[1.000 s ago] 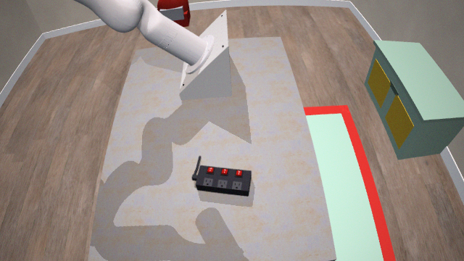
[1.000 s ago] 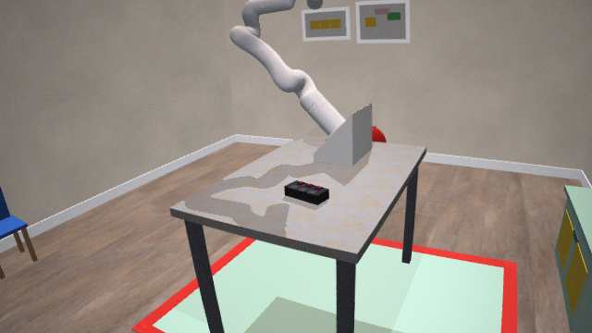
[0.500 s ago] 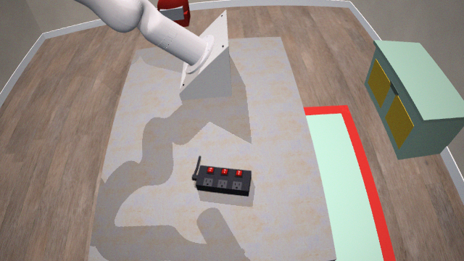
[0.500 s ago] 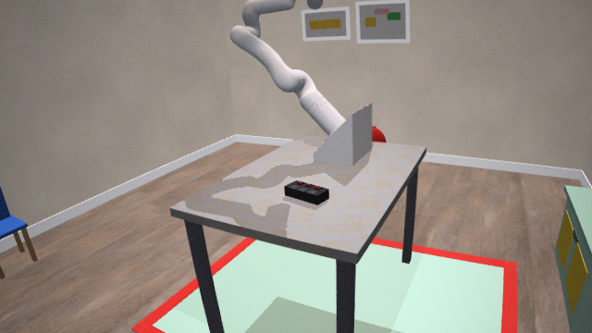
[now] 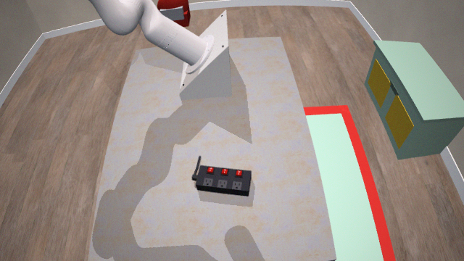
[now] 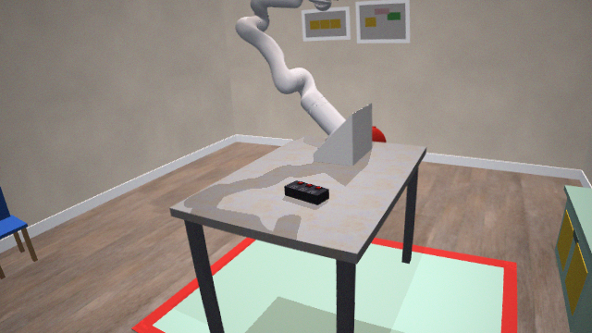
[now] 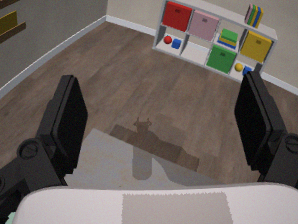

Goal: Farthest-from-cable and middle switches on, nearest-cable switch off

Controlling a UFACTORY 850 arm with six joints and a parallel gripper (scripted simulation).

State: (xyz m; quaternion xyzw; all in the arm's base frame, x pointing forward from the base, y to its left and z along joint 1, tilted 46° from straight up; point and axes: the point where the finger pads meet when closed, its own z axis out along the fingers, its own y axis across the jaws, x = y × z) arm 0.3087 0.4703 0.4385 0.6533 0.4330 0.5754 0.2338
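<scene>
A black power strip (image 5: 223, 180) lies flat on the table, right way up, with its cable stub (image 5: 196, 168) at its left end. Three red switches sit along its far edge: nearest the cable (image 5: 210, 170), middle (image 5: 224, 171), farthest (image 5: 238, 172). I cannot tell their on or off states at this size. The strip also shows in the exterior view (image 6: 306, 191). My gripper (image 7: 160, 92) is open and empty, high above the table; in the wrist view its two black fingers frame the floor and a table corner. The gripper is out of the top and exterior views, and the strip is not in the wrist view.
The arm's grey wedge mount (image 5: 210, 69) stands at the table's far end. A green cabinet (image 5: 409, 94) stands right of the table. A green mat with a red border (image 5: 348, 181) lies under the table. A shelf with coloured bins (image 7: 213, 36) stands by the far wall.
</scene>
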